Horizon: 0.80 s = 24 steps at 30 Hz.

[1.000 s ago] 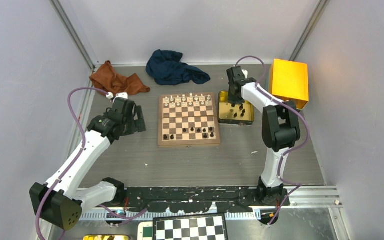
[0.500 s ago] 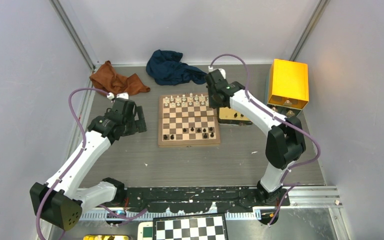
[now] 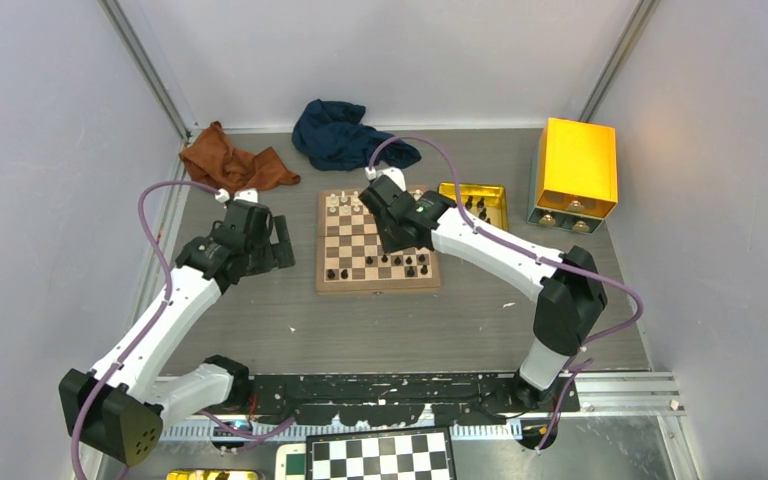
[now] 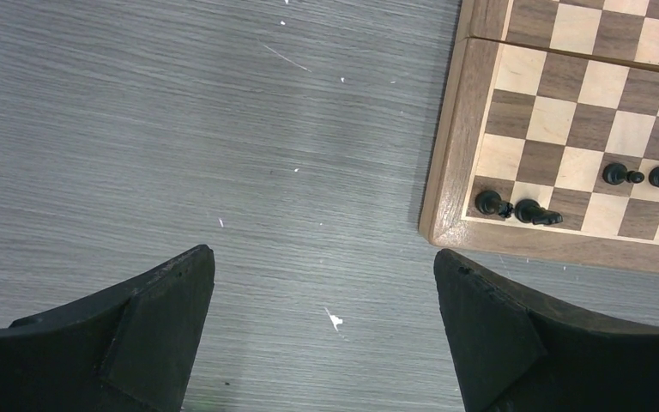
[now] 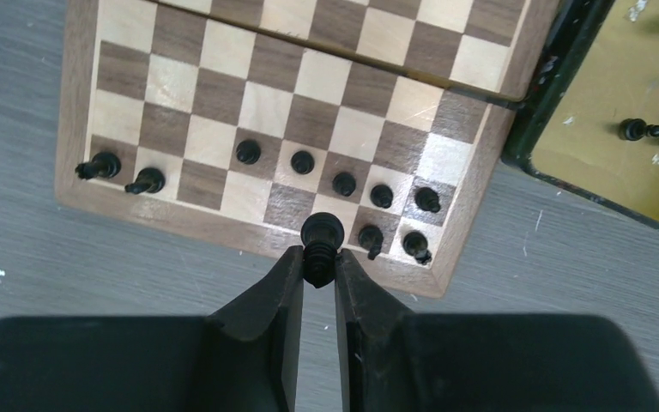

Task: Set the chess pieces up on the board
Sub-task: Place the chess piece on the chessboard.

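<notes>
Starting at the bottom edge of the overhead view, a black-and-white checkered board (image 3: 380, 458) lies below the arm bases. Up on the left, the left gripper (image 4: 322, 257) hangs over the grey tabletop (image 4: 180, 129), fingers spread wide and nothing between them. It sits just beside the lower-left corner of the square wooden chessboard with light and dark brown squares (image 4: 450, 154).

Now the right gripper (image 5: 317, 257): it is clamped on one tiny black chess piece (image 5: 322, 230), poised over the board's lower rim. Other black pieces (image 5: 344, 183) dot the two lowest rows. Cream pieces (image 3: 345, 200) line the top row.

Right of the board, a shallow gold tin tray (image 5: 583, 129) carries more black pieces. Farthest up lie a rust-brown cloth (image 3: 230, 160), a navy cloth (image 3: 345, 135) and a yellow box (image 3: 578, 165).
</notes>
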Each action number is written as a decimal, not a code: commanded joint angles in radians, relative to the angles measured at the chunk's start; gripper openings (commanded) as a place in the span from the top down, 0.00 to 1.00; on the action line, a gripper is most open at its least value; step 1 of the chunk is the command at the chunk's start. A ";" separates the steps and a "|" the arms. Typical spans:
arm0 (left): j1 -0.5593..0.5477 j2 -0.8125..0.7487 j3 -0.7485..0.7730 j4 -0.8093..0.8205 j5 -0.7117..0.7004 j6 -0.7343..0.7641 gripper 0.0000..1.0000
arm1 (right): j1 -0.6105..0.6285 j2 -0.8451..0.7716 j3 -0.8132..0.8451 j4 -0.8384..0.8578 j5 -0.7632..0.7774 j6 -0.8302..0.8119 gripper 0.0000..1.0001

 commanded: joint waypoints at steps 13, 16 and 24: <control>0.005 -0.059 -0.016 0.026 0.007 0.002 0.00 | 0.076 0.054 0.002 0.013 0.003 0.048 0.99; 0.004 -0.057 -0.016 0.027 0.008 0.001 0.00 | 0.076 0.068 -0.007 0.020 -0.007 0.048 0.99; 0.004 -0.051 -0.008 0.026 0.000 0.001 0.00 | 0.075 0.107 -0.021 0.040 -0.042 0.045 0.99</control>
